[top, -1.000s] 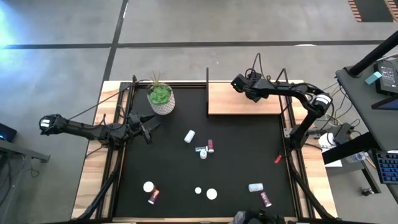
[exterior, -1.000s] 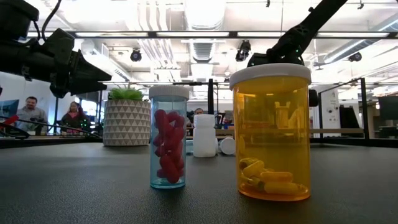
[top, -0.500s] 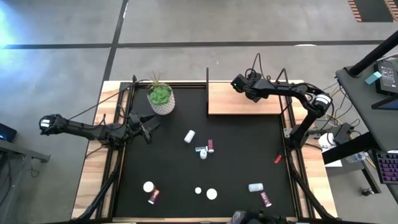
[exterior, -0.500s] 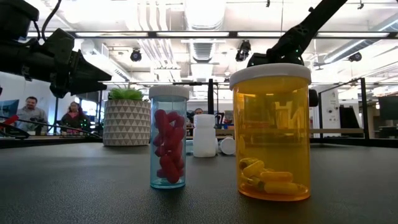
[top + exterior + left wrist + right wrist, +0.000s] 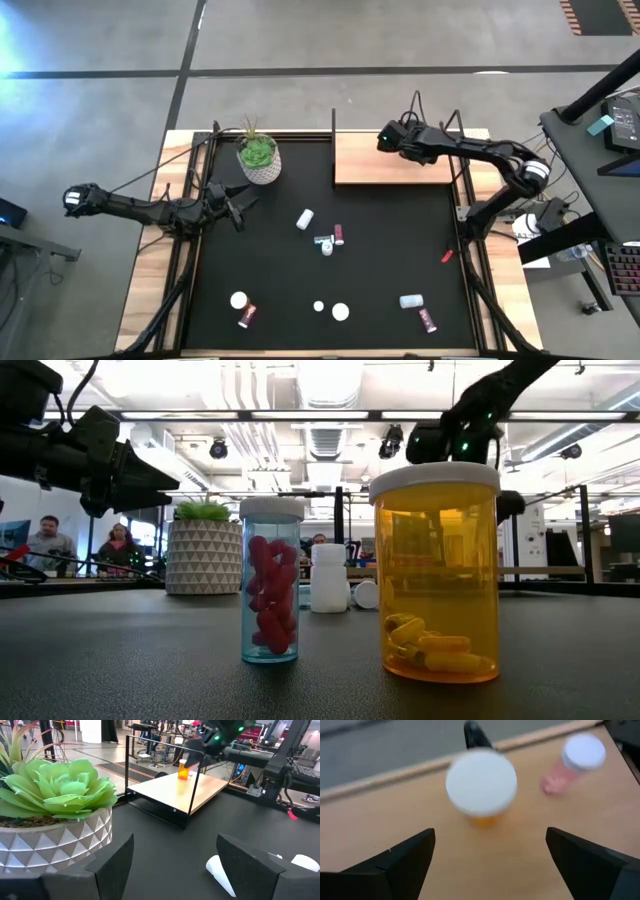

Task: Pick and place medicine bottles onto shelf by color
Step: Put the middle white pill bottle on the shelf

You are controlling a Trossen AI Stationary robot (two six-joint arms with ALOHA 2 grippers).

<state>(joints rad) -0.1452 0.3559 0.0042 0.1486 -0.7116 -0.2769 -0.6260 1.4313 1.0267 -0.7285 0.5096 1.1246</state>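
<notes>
An orange medicine bottle [image 5: 481,785] with a white cap stands upright on the light-wood shelf [image 5: 410,815], and a pink bottle [image 5: 574,762] stands beside it. My right gripper [image 5: 490,834] hovers open above the orange bottle, one finger on each side and clear of it; it is over the shelf's [image 5: 395,165] far part [image 5: 388,138]. Other medicine bottles lie and stand about the black mat, among them a white one [image 5: 305,219] and a pink one [image 5: 339,234]. My left gripper [image 5: 243,205] waits open next to the plant pot.
A white pot with a green plant [image 5: 259,158] stands at the mat's far left. Thin black posts [image 5: 127,762] rise at the shelf's ends. Near the low camera stand a blue bottle of pink pills [image 5: 270,580] and an orange bottle [image 5: 435,570]. People stand in the room behind.
My right gripper has risen from the shelf and drawn back a little toward the table's right edge, tipping as it went. The bottles on the mat have stayed where they were.
</notes>
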